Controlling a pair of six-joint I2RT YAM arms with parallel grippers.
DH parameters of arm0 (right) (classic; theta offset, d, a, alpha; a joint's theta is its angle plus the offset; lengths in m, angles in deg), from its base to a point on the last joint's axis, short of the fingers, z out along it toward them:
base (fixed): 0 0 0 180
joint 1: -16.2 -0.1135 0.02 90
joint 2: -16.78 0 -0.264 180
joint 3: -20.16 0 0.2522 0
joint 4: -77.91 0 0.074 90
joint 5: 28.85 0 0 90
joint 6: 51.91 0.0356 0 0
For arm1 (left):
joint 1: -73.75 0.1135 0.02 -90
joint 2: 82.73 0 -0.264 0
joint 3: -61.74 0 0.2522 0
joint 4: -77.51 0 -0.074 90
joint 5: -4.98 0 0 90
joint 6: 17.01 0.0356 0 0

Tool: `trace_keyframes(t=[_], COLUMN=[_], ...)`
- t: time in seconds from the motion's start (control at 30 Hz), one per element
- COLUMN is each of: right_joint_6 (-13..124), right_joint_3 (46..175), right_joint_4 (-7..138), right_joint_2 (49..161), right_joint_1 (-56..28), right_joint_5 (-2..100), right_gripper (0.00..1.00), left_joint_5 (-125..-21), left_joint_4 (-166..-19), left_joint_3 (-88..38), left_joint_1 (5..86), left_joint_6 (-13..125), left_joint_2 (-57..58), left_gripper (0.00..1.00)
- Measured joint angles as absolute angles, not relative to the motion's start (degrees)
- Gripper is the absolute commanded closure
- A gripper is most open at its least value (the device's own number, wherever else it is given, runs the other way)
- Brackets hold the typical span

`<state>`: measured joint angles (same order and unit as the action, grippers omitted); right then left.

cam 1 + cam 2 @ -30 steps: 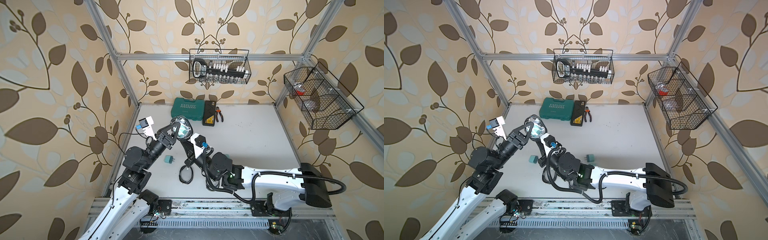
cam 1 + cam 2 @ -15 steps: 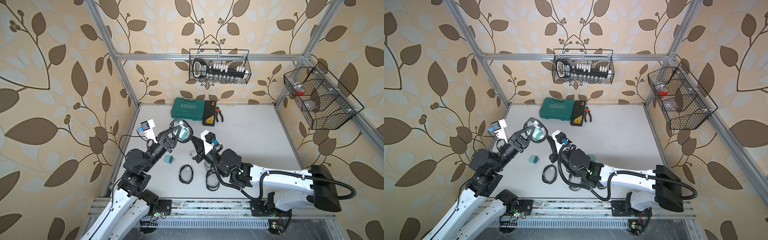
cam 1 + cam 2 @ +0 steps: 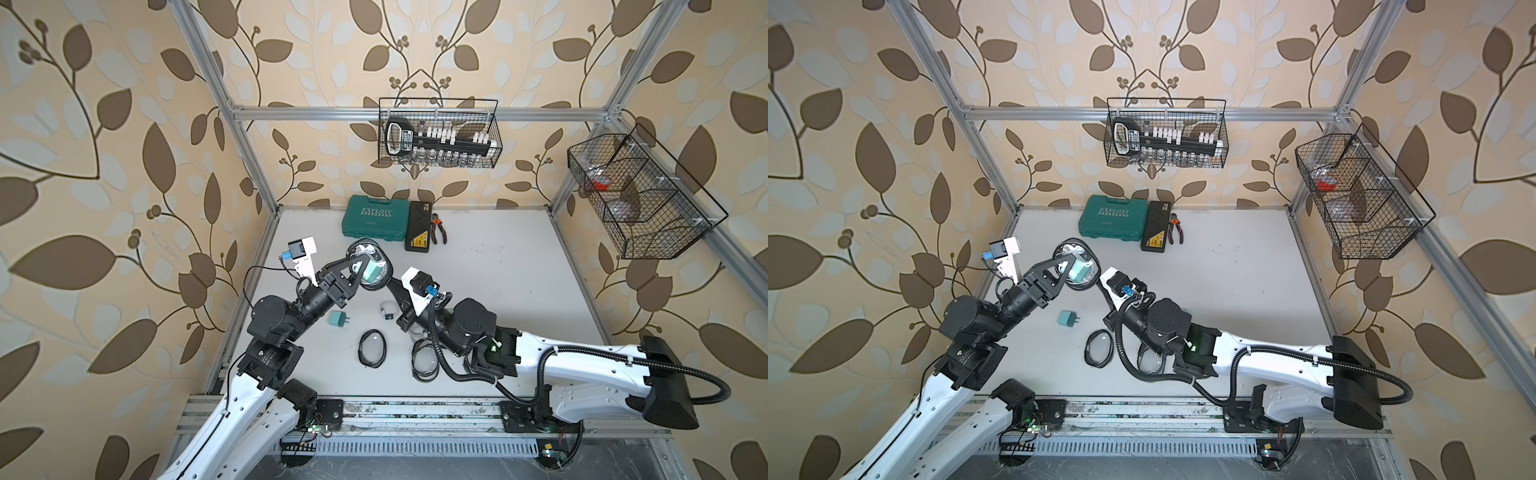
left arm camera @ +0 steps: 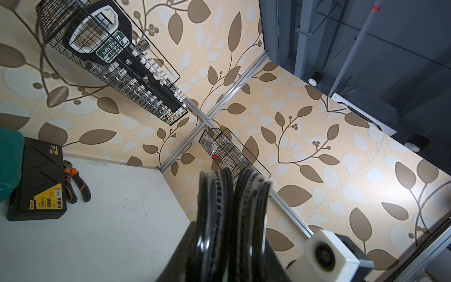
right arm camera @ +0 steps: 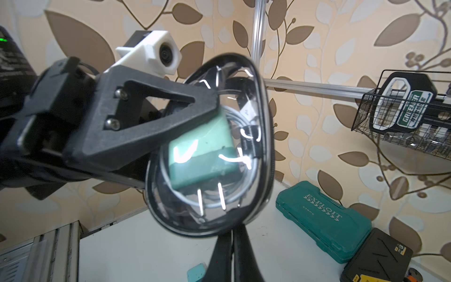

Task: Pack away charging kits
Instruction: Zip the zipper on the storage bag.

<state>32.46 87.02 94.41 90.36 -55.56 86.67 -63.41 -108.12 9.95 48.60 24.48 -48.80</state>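
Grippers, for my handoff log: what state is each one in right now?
Left gripper: closed, holding the clear pouch.
Right gripper: shut, tips at the pouch's rim; whether it pinches the rim cannot be told.

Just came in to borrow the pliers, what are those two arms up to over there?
They are packing charging kits. The left gripper holds a clear zip pouch up off the table, with a teal plug adapter and a cable inside. The right gripper is shut at the pouch's rim; whether it pinches the zip is unclear. Another teal adapter, a coiled cable and two more pouches lie on the table.
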Motion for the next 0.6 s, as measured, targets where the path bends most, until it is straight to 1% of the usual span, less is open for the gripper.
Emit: trace_keyframes(t=[0.07, 0.1, 0.13, 0.2, 0.27, 0.37, 0.5, 0.53, 0.6], right_joint_6=[31.4, 31.1, 30.8, 30.5, 30.2, 30.0, 29.6, 29.6, 29.4], right_joint_3=[87.7, 87.9, 88.2, 88.7, 88.9, 89.3, 90.8, 91.1, 91.6], right_joint_4=[93.3, 93.0, 92.6, 92.4, 92.0, 91.3, 90.6, 90.4, 90.0], right_joint_2=[90.4, 90.5, 90.5, 90.7, 90.7, 90.8, 92.0, 92.3, 92.9], right_joint_1=[-56.4, -56.6, -56.7, -56.8, -56.9, -57.1, -58.0, -58.1, -58.2], right_joint_5=[87.8, 88.1, 88.4, 88.8, 89.0, 88.7, 87.1, 86.8, 86.6], right_gripper=[1.00, 1.00, 1.00, 1.00, 1.00, 1.00, 1.00, 1.00, 1.00], left_joint_5=[-62.9, -62.8, -62.8, -62.8, -62.8, -62.8, -61.2, -61.0, -60.5], left_joint_4=[-108.7, -109.0, -109.3, -109.9, -110.0, -110.2, -110.1, -110.2, -110.7], left_joint_3=[10.0, 10.0, 10.0, 10.0, 10.0, 10.0, 10.0, 10.0, 10.0], left_joint_1=[48.7, 48.7, 48.7, 48.7, 48.7, 48.7, 48.6, 48.6, 48.6], left_joint_6=[24.4, 24.4, 24.4, 24.4, 24.4, 24.7, 24.3, 24.1, 23.6], left_joint_2=[-48.4, -48.3, -48.3, -48.1, -48.1, -48.1, -47.0, -46.7, -46.2], left_gripper=[1.00, 0.96, 0.89, 0.81, 0.68, 0.55, 0.52, 0.57, 0.70])
